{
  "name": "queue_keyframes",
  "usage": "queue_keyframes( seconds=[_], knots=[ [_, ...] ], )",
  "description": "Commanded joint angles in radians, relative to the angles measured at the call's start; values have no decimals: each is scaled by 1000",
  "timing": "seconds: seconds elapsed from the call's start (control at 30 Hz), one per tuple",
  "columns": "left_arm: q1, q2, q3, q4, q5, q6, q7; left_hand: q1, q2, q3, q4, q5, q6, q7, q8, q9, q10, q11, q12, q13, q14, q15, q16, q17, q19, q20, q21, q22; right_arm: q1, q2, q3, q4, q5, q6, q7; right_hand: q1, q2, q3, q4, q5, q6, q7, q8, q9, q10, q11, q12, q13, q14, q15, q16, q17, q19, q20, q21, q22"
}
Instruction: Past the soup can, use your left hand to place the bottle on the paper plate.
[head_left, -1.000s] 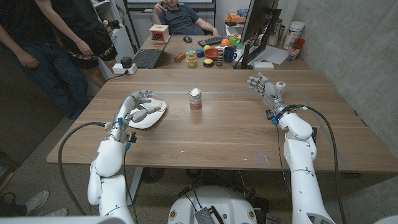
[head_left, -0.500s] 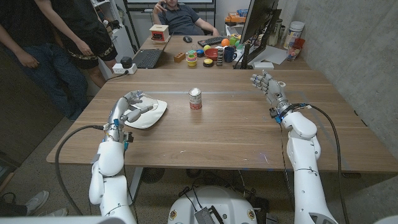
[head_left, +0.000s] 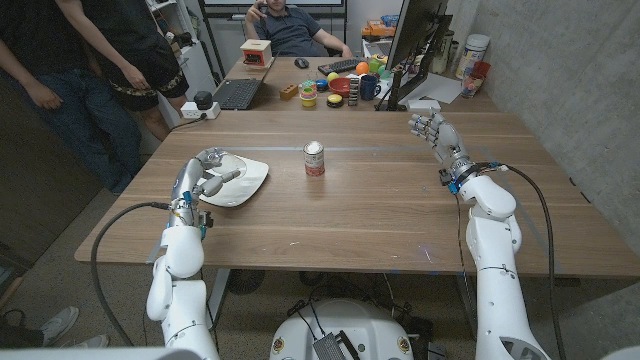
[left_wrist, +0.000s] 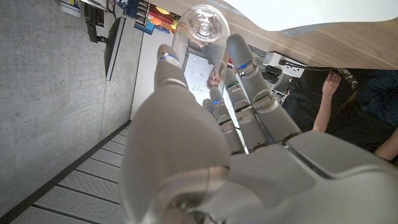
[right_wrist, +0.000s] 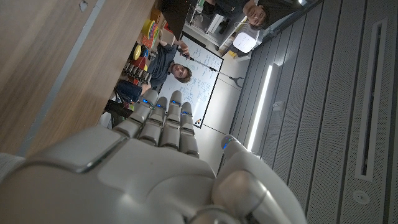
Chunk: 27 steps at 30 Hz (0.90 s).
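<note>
- Big wooden table, brown grain, takes up most of the head view. A second desk behind it is crowded with a laptop, a monitor and a bunch of colourful bits.
- People around the back: one seated at the far desk, another standing at the left edge.
- Paper plate is white, square with rounded corners, and shallow, on the left side of the table. The bottle is over it, lying roughly sideways. Can't tell if it's actually touching the plate.
- Left hand has its fingers wrapped round the bottle, right above the plate. In the left wrist view the bottle looks clear and rounded, sitting between the fingertips.
- Right hand is up off the table on the far right, holding nothing, fingers straight and close together.
- Soup can, a small upright cylinder with a red and white label, stands mid-table just right of the plate, well apart from both hands.
</note>
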Motion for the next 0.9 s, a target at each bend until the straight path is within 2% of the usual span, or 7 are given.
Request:
queue_keyframes(
  seconds=[0.03, 0.5, 0.7, 0.77, 0.8, 0.87, 0.9],
  knots=[
    [-23, 49, 38, 53, 67, 83, 108, 5, 82, 18, 22, 5, 65, 39, -3, 2, 130, -126, -3, 3, 184, -218, 0, 2, 3, -47, 3, 0, 8, -4, 14, 0, 1, 5, -12, -6, 5, -2, -1, 6, 8, 2, 10, 4, 9, -2, 4, 3, 9, -3, 8, -1, 11, -22, -5, 3],
    [-49, 73, 66, 94, 71, 219, 133, 5, 85, 17, 25, 2, 75, 39, -11, 3, 135, -125, -12, 3, 189, -217, -2, 2, 2, -46, 1, 0, 11, -3, 12, 1, -11, 2, -22, -7, 4, -4, -1, 6, 11, 3, 9, 4, 10, -2, 3, 3, 11, -2, 7, 0, 14, -23, -8, 3],
    [-59, 59, 85, 51, 73, 327, 40, 4, 85, 16, 27, 1, 79, 42, -14, 4, 139, -125, -14, 3, 189, -217, -3, 2, 3, -44, 0, 0, 12, -5, 12, 5, -13, 6, -22, -7, 4, -4, -1, 6, 11, 4, 9, 4, 11, -2, 3, 3, 11, -2, 6, 0, 15, -23, -9, 3],
    [-58, 62, 93, 53, 84, 333, 61, 4, 85, 16, 27, 1, 79, 42, -15, 4, 140, -128, -15, 3, 190, -217, -4, 2, 3, -44, 0, 0, 12, -4, 12, 6, -13, 8, -24, -7, 4, -5, -1, 6, 12, 3, 8, 4, 11, -1, 3, 3, 12, -2, 6, 0, 15, -24, -10, 3],
    [-65, 56, 97, 32, 82, 373, 5, 4, 85, 16, 28, 1, 80, 43, -16, 4, 140, -132, -16, 3, 190, -217, -4, 2, 4, -44, 1, 0, 12, -3, 14, 7, -12, 8, -24, -7, 4, -5, -1, 6, 12, 3, 8, 4, 11, -1, 3, 3, 12, -2, 6, 0, 15, -23, -10, 3],
    [-66, 64, 100, 44, 70, 358, 23, 4, 85, 16, 28, 0, 80, 43, -18, 4, 143, -128, -17, 3, 192, -217, -3, 2, 5, -45, 1, 0, 12, -5, 15, 10, -10, 7, -22, -7, 4, -5, -1, 6, 11, 3, 8, 4, 11, -1, 3, 3, 12, -2, 6, 0, 16, -23, -11, 3],
    [-71, 56, 105, 23, 79, 403, -25, 4, 85, 15, 28, 0, 81, 43, -18, 4, 143, -126, -17, 3, 192, -217, -4, 2, 5, -45, 1, 1, 11, -4, 16, 11, -11, 10, -25, -7, 4, -5, -1, 6, 12, 3, 8, 4, 11, 0, 3, 3, 13, -2, 6, 0, 16, -23, -11, 3]
  ],
)
